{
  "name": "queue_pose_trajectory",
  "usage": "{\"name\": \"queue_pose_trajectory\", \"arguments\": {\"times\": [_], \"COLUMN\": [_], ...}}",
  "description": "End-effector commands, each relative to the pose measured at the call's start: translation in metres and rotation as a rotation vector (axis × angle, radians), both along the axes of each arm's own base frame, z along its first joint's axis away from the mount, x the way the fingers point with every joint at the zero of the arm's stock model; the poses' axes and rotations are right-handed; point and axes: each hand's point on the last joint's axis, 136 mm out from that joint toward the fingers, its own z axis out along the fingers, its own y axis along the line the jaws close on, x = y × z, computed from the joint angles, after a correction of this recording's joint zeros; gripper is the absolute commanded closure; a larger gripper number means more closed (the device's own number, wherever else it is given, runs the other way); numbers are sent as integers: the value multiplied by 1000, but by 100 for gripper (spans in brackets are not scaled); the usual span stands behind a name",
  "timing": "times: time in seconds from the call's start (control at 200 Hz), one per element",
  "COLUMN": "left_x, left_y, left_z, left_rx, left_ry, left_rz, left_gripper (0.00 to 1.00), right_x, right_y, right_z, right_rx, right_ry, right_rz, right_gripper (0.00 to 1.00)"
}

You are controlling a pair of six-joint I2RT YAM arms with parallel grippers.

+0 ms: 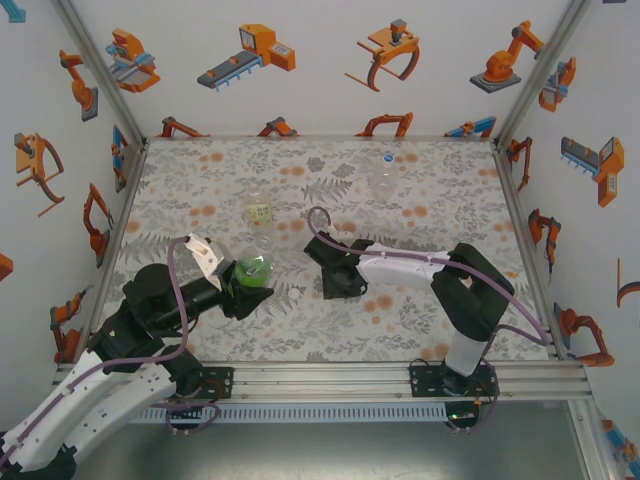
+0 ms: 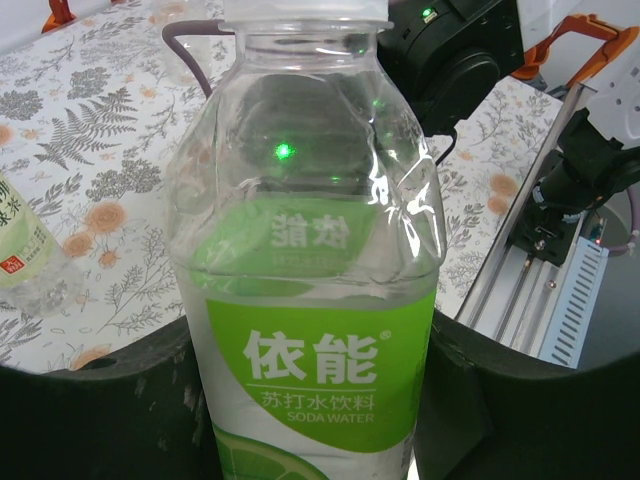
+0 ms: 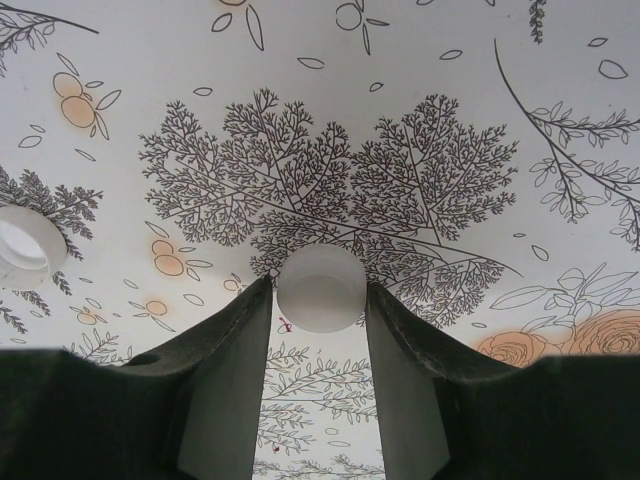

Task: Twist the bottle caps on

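Bottle stock, three items, on or above the floral-print table point(image 1: 420, 220).

1. Soda water bottle point(image 2: 320, 300): clear plastic with a bright green label printed SODA WATER. It is held up above the near left of the table. The left gripper point(image 2: 310, 425) is clamped narrow on it, with one dark finger pressed to each side of the body at label height. Its top runs out of the left wrist view, so I cannot tell how the neck is finished.

2. Pale yellow-green bottle point(image 1: 259, 213): stands free on the table just beyond the soda water bottle, toward the far wall. No gripper touches it.

3. Colourless bottle point(image 1: 383, 172): stands free at the far right of the table, well apart from the other two bottles and from both arms.

Cap stock, two items seen.

4. Bottle cap point(image 3: 320, 288): small, round and white, with its closed face toward the camera. It sits between the tips of the right gripper point(image 3: 320, 300), whose jaws are part open with one tip at each side of the cap. The gripper points down at the table near its centre, to the right of the soda water bottle. Whether the cap rests on the cloth or is clear of it cannot be told.

5. Second bottle cap point(image 3: 22, 245): white, open side up. It lies loose on the table at the left edge of the right wrist view, apart from the first cap.
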Motion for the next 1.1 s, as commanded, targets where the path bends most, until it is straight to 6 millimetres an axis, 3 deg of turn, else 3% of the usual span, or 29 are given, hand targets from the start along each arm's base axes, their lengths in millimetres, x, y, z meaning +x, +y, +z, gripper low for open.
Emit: {"name": "queue_pose_trajectory", "arguments": {"times": [0.0,1.097], "left_x": [2,4], "left_y": [1,3], "left_z": [4,4], "left_rx": [-11,-4], "left_ry": [8,8], "left_rz": [13,28], "left_gripper": [100,100], "right_x": [-3,-2], "right_y": [-7,-7], "right_z": [-17,-25], "right_rx": [-49,-80], "right_ry": [17,22], "right_rz": [-8,15], "right_gripper": [58,58]}}
